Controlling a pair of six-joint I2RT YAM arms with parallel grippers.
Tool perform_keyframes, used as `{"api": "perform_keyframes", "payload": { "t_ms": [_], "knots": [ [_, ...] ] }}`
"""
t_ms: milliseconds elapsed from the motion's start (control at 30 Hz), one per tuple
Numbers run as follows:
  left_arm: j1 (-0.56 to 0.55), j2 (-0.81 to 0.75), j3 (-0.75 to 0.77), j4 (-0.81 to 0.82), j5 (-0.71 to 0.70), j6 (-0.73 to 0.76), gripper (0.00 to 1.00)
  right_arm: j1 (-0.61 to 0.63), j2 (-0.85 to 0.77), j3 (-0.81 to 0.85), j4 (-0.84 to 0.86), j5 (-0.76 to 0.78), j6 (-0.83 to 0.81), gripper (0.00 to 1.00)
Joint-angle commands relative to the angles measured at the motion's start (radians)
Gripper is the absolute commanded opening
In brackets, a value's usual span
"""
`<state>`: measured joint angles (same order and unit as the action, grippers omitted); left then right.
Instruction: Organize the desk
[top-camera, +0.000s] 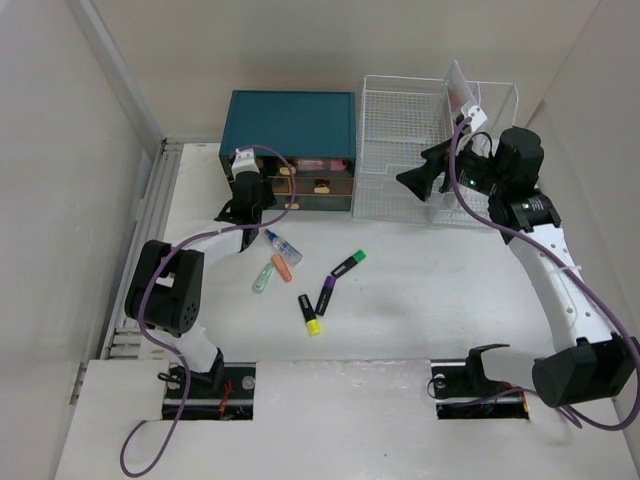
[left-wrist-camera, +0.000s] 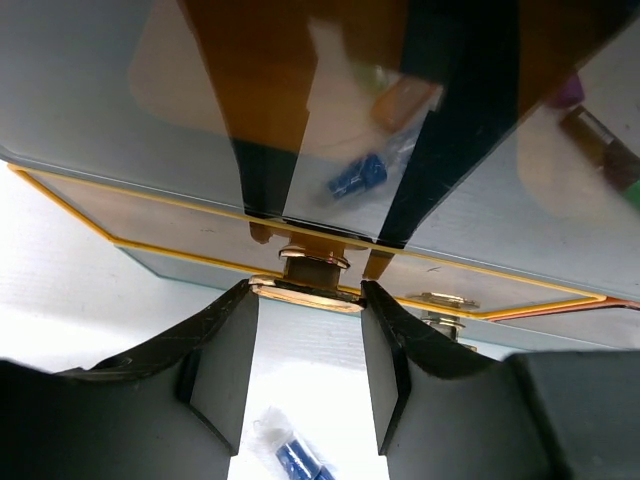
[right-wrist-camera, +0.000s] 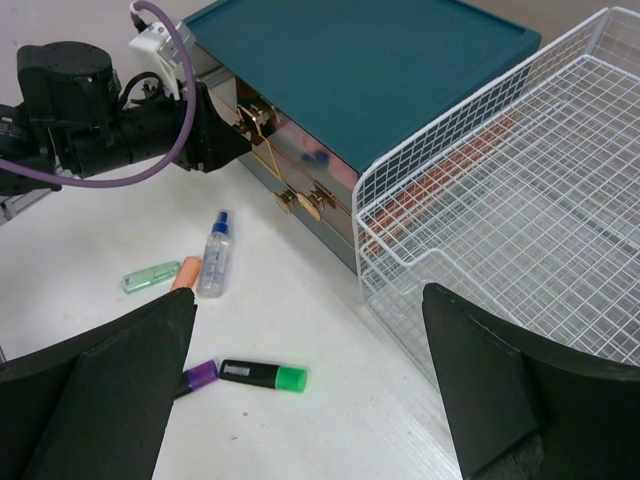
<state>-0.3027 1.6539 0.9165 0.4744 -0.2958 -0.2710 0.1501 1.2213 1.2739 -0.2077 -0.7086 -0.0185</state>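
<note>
while left claw (left-wrist-camera: 308, 300) pinches a knob (left-wrist-camera: 312, 265), right claw (right-wrist-camera: 310, 300) agape, desk (top-camera: 420, 310) is plain white.

3 blk highlighters (top-camera: 348, 264) (top-camera: 325, 295) (top-camera: 309, 313), 2 pastel markers (top-camera: 282, 267) (top-camera: 262, 280), 1 spray btl (top-camera: 283, 243), 1 teal drawer box (top-camera: 291, 123), 1 wire rack (top-camera: 400, 130)

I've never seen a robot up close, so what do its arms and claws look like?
The left arm and right arm are white tubes with bulky black joints. A purple cable runs along each. The left claw and right claw each have two broad black fingers.
</note>
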Motion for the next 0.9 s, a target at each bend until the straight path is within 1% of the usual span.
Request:
{"api": "perform_keyframes", "payload": {
  "t_ms": [0,33,267,400,567,633,767,833,867],
  "knots": [
    [0.007,-0.055,-0.007,0.082,-0.059,-0.017,0.05,-0.006,-0.016,0.004,0.059,-0.025,-0.005,1.00],
    [0.007,-0.071,-0.022,0.082,-0.059,-0.017,0.00,-0.006,-0.016,0.004,0.059,-0.025,-0.005,1.00],
    [-0.013,-0.161,-0.109,0.082,-0.068,-0.051,0.00,-0.006,-0.036,-0.005,0.059,-0.034,-0.005,1.00],
    [-0.042,-0.201,-0.166,0.082,-0.086,-0.076,0.00,-0.006,-0.045,-0.005,0.059,-0.034,-0.005,1.00],
    [-0.079,-0.270,-0.198,0.014,-0.120,-0.096,0.00,-0.006,-0.054,-0.015,0.068,-0.054,-0.005,1.00],
    [-0.088,-0.311,-0.220,0.013,-0.131,-0.122,0.00,-0.006,-0.054,-0.015,0.068,-0.054,-0.005,1.00],
    [-0.098,-0.344,-0.254,-0.011,-0.144,-0.142,0.00,-0.006,-0.054,-0.024,0.068,-0.065,-0.005,1.00],
    [-0.098,-0.354,-0.254,-0.022,-0.154,-0.151,0.18,-0.006,-0.054,-0.024,0.068,-0.077,-0.005,1.00],
    [-0.108,-0.355,-0.254,-0.022,-0.154,-0.151,0.37,-0.006,-0.063,-0.033,0.068,-0.086,-0.005,1.00]
  ]
}}
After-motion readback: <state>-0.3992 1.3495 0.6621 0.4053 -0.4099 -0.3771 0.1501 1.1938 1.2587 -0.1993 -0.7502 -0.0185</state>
